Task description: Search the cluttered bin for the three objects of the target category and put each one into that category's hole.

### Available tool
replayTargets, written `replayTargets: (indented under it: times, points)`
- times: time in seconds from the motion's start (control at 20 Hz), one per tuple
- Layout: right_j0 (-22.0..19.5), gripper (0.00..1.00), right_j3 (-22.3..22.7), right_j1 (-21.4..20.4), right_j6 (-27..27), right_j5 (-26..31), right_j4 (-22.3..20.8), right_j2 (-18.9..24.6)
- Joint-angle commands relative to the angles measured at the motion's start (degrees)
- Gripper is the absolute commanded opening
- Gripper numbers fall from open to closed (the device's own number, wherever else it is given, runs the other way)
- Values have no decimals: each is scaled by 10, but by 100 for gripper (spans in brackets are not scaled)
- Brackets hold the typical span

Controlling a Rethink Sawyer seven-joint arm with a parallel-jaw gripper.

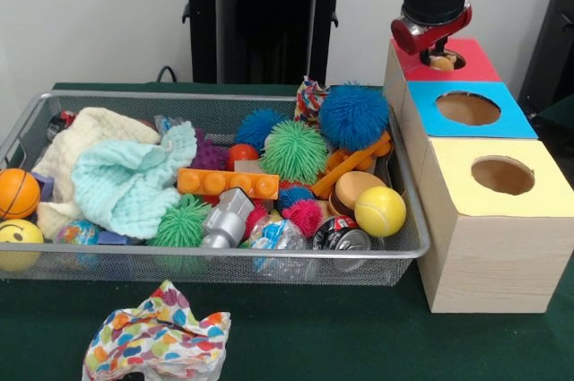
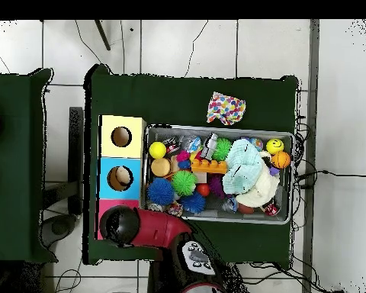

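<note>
The wire-mesh bin [image 1: 224, 95] lies at the table's middle, full of clutter; it also shows in the overhead view [image 2: 216, 128]. No yellow duck or striped tiger shows in it. My gripper [image 1: 438, 47] hangs straight over the round hole [image 1: 446, 61] in the red-topped box [image 1: 475, 63]. A small tan-orange thing [image 1: 441, 63] sits at the hole's mouth right under the gripper; I cannot tell whether it is held. In the overhead view the arm's head [image 2: 121, 225] covers the red-topped box [image 2: 104, 207] and its hole.
The blue-topped box [image 1: 468, 108] and yellow-topped box [image 1: 502, 175] stand in a row nearer the camera. The bin holds spiky pom balls [image 1: 353, 116], pale cloths [image 1: 126, 179], an orange brick [image 1: 229, 184], a yellow ball [image 1: 380, 211] and cans. A dotted cloth [image 1: 157, 341] lies before the bin.
</note>
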Motion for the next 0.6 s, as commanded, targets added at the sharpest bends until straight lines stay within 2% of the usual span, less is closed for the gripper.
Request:
replayTargets:
  times: [0.05,0.25,0.6]
  points:
    - [-21,0,40,55,67,66,-38,14]
    - [-24,0,39,50,57,68,-44,21]
    - [-26,0,42,38,71,59,-30,28]
